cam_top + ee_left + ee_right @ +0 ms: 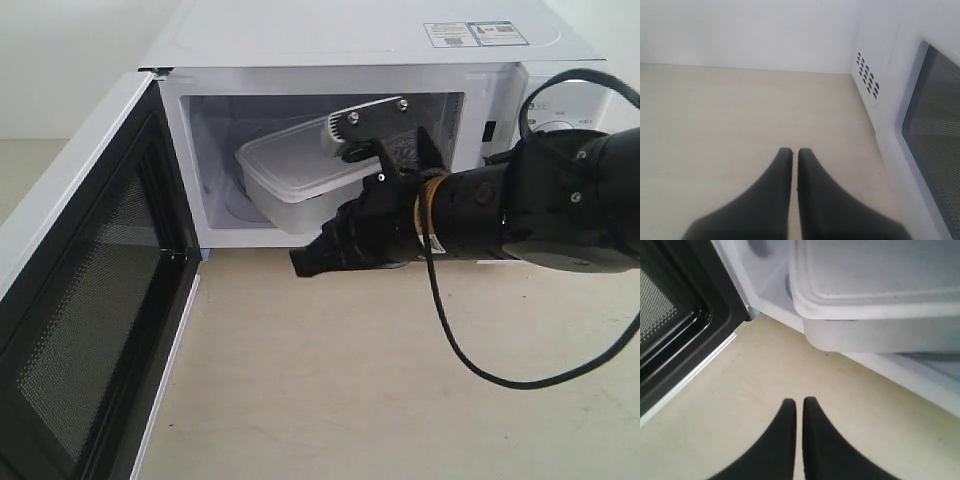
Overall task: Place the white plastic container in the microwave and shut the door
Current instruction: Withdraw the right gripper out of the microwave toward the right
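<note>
The microwave (350, 40) stands at the back with its door (90, 300) swung wide open to the left, black mesh inner face showing. The white plastic container (290, 180) lies inside the cavity at an angle, lid on. Its near corner (875, 285) juts over the front sill. My right gripper (303, 262) hovers just in front of the opening, below that corner, shut and empty, apart from the box. In the right wrist view its fingertips (799, 401) are over bare table. My left gripper (791, 150) is shut and empty beside the microwave's vented side wall (867, 80).
The open door (675, 335) takes up the left front of the beige table (350, 380). Its windowed outer face (935, 130) is close to my left gripper. My right arm and its black cable (470, 350) cover the knob panel (560, 110).
</note>
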Available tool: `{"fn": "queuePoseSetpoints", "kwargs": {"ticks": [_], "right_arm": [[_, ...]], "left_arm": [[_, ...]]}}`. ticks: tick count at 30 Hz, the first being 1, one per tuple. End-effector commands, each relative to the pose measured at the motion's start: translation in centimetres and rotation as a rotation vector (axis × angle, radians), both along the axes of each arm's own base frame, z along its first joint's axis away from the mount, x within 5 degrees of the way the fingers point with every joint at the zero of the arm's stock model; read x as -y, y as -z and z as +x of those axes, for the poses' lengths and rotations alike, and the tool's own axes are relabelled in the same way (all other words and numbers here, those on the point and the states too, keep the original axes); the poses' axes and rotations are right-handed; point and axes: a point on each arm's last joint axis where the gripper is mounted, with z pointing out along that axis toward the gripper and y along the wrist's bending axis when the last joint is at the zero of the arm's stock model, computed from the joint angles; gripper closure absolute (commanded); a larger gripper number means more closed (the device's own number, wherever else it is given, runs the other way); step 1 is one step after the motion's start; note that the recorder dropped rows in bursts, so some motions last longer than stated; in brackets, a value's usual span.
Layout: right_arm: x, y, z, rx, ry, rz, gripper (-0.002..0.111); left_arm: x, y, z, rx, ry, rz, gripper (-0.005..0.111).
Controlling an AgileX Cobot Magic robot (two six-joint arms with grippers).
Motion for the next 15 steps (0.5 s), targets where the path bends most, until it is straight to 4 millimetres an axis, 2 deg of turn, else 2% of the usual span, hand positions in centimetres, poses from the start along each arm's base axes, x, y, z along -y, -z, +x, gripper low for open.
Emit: {"fn": "queuePoseSetpoints", "kwargs": {"ticks": [1, 3, 9, 12, 15], "right_arm": [[-0.8, -0.6, -0.3, 0.201, -0.232, -0.093, 0.108], [-1.1, -0.2, -0.3, 0.218, -0.269, -0.093, 0.108], [-1.6, 3.3, 0.4, 0.130, -0.258, -0.125, 0.108], [-1.8, 4.2, 0.8, 0.119, -0.216, -0.092, 0.108], [-1.6, 4.1, 1.4, 0.163, -0.167, -0.084, 0.108]], "left_arm": [[0.1, 0.1, 0.0, -0.003, 0.010, -0.008, 0.102], [0.1, 0.1, 0.0, -0.003, 0.010, -0.008, 0.102], [0.1, 0.1, 0.0, -0.003, 0.010, -0.008, 0.102], [0.1, 0.1, 0.0, -0.003, 0.010, -0.008, 0.102], [0.1, 0.1, 0.0, -0.003, 0.010, -0.008, 0.102]]}}
